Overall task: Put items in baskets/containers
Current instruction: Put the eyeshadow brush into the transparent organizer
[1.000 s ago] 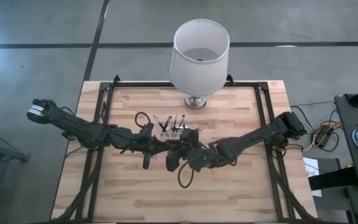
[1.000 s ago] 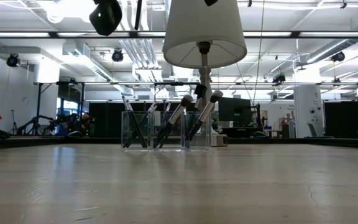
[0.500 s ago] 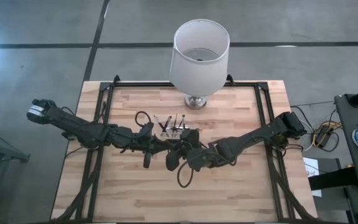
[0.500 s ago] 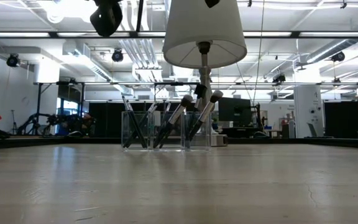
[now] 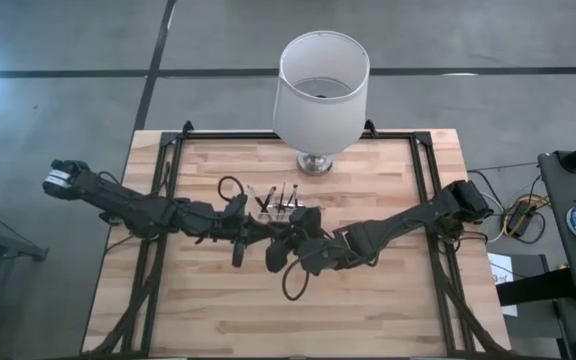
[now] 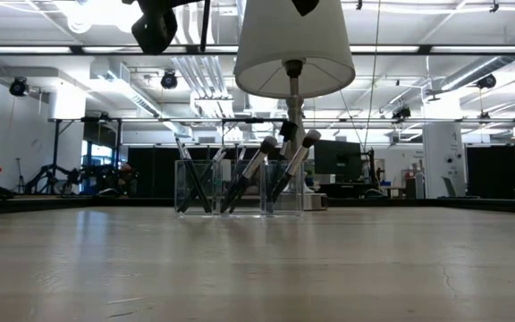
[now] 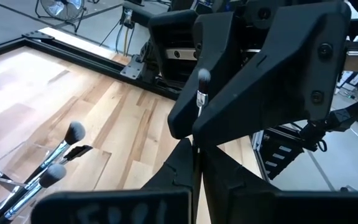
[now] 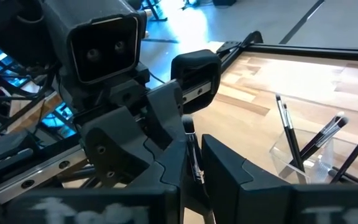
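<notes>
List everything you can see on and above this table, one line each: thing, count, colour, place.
table lamp: one, white shade, metal base, far edge of the table.
clear plastic holder: one, transparent, just in front of the lamp.
thin dark brushes: several, leaning in the holder.
single dark brush: one, grey tip, between the two grippers.
wooden table: one, pale, black frame.
left gripper: shut on the single brush, mid-table.
right gripper: facing it, at that brush.

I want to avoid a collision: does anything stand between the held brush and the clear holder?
Nothing visible. The brush, gripped by left gripper and right gripper, hangs close to the clear holder; the lamp stands beyond it.
</notes>
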`<state>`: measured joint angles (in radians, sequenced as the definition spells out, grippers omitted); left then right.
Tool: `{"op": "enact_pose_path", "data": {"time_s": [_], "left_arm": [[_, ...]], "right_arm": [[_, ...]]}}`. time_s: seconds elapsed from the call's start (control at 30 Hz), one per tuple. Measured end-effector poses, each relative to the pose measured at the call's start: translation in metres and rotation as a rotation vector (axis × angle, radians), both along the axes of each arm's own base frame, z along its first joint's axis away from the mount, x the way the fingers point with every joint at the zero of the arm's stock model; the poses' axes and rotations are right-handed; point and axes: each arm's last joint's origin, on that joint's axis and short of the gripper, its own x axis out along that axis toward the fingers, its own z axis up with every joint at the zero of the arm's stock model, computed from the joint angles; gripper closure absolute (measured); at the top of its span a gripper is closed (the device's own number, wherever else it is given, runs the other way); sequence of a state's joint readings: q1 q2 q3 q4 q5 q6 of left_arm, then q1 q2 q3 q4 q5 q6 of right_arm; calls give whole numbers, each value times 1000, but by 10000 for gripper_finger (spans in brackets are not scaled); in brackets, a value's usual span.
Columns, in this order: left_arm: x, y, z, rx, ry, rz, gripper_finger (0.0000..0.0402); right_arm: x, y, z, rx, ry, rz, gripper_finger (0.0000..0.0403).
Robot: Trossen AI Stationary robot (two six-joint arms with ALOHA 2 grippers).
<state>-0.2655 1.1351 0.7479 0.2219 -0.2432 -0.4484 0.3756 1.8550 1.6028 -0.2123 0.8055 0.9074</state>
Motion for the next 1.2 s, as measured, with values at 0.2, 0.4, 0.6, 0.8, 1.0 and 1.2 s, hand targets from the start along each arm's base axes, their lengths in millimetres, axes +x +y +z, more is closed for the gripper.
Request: {"op": "enact_pose_path", "data": {"time_s": [0.2, 0.4, 0.6, 0.8, 1.0, 1.2], "left_arm": [[0, 1, 0, -3, -4, 5, 390], [0, 1, 0, -15, -1, 16, 377], [-3, 0, -7, -17, 85, 47, 285], [-13, 0, -21, 44, 242, 138, 187], [-34, -4, -20, 34, 320, 116, 149], [-59, -11, 0, 0, 233, 52, 148]], "right_arm": [[-1, -1, 0, -22, -2, -34, 372], [-1, -1, 0, -46, 6, -43, 389], [-1, -1, -2, -66, 31, -37, 389], [-4, -5, -3, -137, 54, -136, 389], [-2, -18, -9, -213, 120, -196, 389], [6, -31, -30, -413, 237, -359, 389]]}}
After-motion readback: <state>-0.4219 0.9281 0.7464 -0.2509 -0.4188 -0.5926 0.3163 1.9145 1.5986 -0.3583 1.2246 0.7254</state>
